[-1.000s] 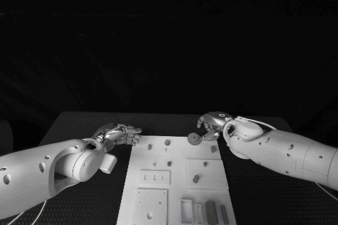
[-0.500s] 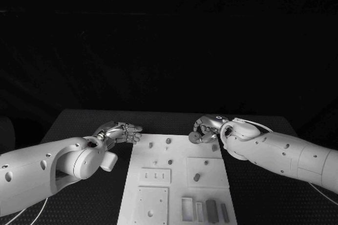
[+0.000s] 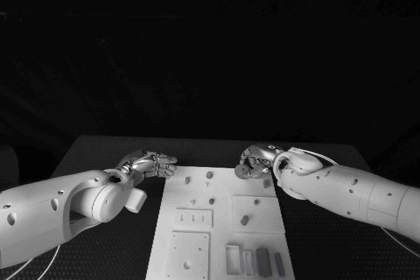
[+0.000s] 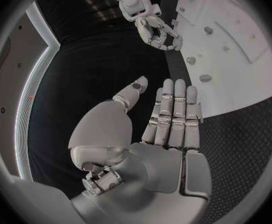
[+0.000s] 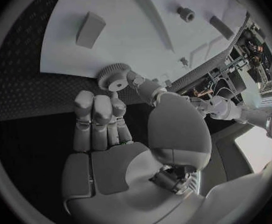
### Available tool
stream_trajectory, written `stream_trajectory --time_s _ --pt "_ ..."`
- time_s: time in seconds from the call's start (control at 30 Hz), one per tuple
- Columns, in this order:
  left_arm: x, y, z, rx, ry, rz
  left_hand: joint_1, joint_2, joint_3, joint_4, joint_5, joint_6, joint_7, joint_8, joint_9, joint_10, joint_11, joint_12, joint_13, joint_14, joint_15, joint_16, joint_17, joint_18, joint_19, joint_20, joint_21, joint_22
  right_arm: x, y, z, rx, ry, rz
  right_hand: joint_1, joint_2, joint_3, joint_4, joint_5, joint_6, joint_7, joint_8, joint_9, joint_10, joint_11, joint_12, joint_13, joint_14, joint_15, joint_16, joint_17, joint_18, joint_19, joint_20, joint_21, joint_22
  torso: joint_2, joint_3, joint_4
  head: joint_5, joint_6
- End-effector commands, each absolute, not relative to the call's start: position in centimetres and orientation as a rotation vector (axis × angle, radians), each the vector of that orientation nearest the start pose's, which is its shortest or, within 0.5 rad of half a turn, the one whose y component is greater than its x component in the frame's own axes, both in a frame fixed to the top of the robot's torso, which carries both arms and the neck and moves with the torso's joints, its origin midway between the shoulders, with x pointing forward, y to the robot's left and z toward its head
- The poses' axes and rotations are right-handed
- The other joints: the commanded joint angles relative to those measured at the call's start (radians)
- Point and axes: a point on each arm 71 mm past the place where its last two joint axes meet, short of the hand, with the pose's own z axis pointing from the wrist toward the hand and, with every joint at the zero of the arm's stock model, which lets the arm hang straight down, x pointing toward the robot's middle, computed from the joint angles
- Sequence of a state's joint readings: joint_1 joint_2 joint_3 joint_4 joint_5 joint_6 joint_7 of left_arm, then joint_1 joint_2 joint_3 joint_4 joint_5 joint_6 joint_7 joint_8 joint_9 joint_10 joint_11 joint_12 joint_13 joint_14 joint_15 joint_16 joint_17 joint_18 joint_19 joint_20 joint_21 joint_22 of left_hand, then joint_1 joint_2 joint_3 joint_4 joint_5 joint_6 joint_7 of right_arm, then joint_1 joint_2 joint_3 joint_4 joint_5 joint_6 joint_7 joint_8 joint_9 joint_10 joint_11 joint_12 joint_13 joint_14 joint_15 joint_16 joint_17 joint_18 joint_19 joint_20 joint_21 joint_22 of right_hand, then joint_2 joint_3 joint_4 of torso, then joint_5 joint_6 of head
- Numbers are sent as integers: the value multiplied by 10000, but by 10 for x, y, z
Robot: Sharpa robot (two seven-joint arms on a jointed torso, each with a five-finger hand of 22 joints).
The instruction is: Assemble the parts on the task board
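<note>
The white task board (image 3: 221,201) lies lengthwise in the middle of the table. My right hand (image 3: 257,159) hovers at its far right corner and has thumb and fingers around a small toothed gear (image 3: 243,171), not yet closed on it; in the right wrist view the gear (image 5: 113,77) sits at the fingertips just over the board's edge (image 5: 130,30). My left hand (image 3: 149,165) is beside the board's far left corner, fingers straight and together, thumb apart, holding nothing (image 4: 164,129). The left wrist view also shows the right hand (image 4: 156,31) across the board (image 4: 248,59).
Small pegs (image 3: 208,177) stand near the board's far end, another peg (image 3: 244,220) on a raised square plate at mid right. Several upright blocks (image 3: 263,259) stand at the near end. Black matting surrounds the board on both sides.
My right hand has shifted slightly left to the gear, closer over the board's far right corner. The left hand has barely moved.
</note>
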State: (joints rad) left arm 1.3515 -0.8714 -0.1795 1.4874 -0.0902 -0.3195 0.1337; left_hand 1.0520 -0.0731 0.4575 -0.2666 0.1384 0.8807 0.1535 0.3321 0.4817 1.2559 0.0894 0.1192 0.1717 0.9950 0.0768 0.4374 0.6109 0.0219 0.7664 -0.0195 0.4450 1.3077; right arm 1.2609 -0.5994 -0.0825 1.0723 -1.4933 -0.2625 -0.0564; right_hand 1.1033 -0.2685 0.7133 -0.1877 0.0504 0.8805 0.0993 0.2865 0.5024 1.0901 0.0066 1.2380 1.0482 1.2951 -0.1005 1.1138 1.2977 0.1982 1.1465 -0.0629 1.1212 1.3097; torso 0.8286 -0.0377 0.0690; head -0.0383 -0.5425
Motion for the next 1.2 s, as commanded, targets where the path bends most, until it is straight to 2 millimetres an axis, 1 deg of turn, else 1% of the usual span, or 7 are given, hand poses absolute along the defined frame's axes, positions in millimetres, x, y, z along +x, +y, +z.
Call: stream_trajectory --time_s 0.03,0.33,0.63,0.93,1.03,1.07,1.2 --pt "503 236 -171 -10708 16601 -12762 -3 7 42 -13 -16 5 71 -39 16 42 14 -51 18 20 40 -68 17 208 -59 -1 69 187 567 -209 -194 -1994 16926 4357 45 81 56 58 16 197 138 29 -5 -24 -53 68 -20 -1 -47 48 -21 636 -31 -79 65 188 9 8 6 8 -17" --pt "503 234 -172 -10698 16647 -12777 -6 6 42 -14 -16 4 72 -41 18 43 16 -58 20 20 42 -72 21 207 -61 1 71 187 568 -210 -195 -1997 17014 4311 77 15 141 98 17 129 161 -26 -43 -35 -33 88 -45 -15 -31 82 -54 636 -54 -87 105 184 5 11 -3 37 -3" --pt "503 236 -172 -10734 16641 -12718 -7 3 42 -17 -16 1 74 -45 20 42 18 -65 21 18 43 -78 26 208 -64 2 72 187 568 -210 -198 -2057 17261 4290 2 -8 103 145 18 132 212 -36 -58 -60 15 95 -69 -35 12 103 -82 636 -77 -83 136 182 -8 1 0 30 -35" --pt "503 235 -172 -10718 16667 -12747 -2 6 47 -21 -14 0 76 -48 22 42 19 -72 23 17 45 -83 30 209 -66 3 74 187 567 -206 -202 -2141 17322 4328 23 50 98 144 15 215 223 1 -50 -61 29 117 -84 -38 30 131 -102 636 -87 -89 162 179 3 4 1 33 -48" --pt "503 236 -172 -10736 16654 -12718 0 7 48 -23 -14 0 76 -49 23 43 19 -74 24 17 45 -85 32 209 -67 3 75 187 567 -208 -204 -2259 17324 4180 142 118 216 147 2 471 219 123 -6 -56 22 145 -112 -45 28 168 -137 636 -105 -102 192 171 4 8 2 25 -58" --pt "503 236 -172 -10740 16651 -12710 1 7 49 -23 -14 0 76 -49 23 44 19 -75 24 17 45 -85 33 209 -67 3 75 187 567 -209 -205 -2290 17321 4135 169 133 256 154 -2 530 213 151 4 -56 19 149 -119 -48 24 175 -145 636 -109 -105 197 169 5 5 3 23 -90" --pt "503 237 -172 -10740 16647 -12704 2 8 50 -24 -14 1 76 -50 25 45 19 -77 25 18 45 -86 35 210 -68 4 76 187 566 -208 -204 -2663 17027 3986 313 175 481 173 -7 913 153 340 96 -48 -31 171 -158 -62 -16 212 -184 636 -124 -114 229 162 1 1 -2 32 -91"
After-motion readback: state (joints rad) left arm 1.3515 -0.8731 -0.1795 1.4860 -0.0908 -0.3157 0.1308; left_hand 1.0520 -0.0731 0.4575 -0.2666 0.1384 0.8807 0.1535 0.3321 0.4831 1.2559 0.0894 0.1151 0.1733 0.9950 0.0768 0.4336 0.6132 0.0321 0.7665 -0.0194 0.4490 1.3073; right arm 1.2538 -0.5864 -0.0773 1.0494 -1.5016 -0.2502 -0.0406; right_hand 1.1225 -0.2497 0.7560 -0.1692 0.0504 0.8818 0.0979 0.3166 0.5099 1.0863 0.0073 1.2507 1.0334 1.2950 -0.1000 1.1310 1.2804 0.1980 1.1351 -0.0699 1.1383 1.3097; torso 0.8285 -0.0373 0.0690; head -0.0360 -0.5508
